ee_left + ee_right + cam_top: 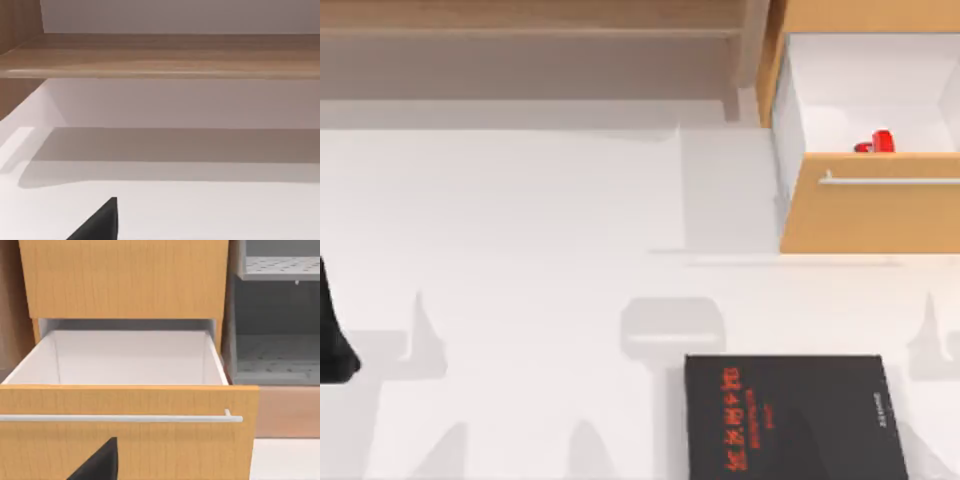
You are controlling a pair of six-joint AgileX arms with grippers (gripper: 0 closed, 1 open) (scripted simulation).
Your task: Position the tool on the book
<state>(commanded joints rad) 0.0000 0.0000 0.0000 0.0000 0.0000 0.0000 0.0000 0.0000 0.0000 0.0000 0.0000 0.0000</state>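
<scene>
Red against the white lining, the tool (pixel 875 142) lies inside the open drawer (pixel 868 205) at the top view's upper right, just behind the wooden drawer front with its pale handle (pixel 890 181). The book (pixel 792 418) lies flat on the tabletop (pixel 520 250) at the lower right, well apart from the drawer, nothing lying on its printed cover. Nothing is grasped yet, so I judge the step in hand to be the reach for the tool. My left arm (pixel 334 330) sits at the left edge of the tabletop, apparently parked. My right wrist view faces the drawer front, looking into its white inside; whether either arm's jaws are wide or narrow I cannot tell. The next move calls for the right arm to descend into the drawer, clearing its front wall, and close on the narrow tool.
</scene>
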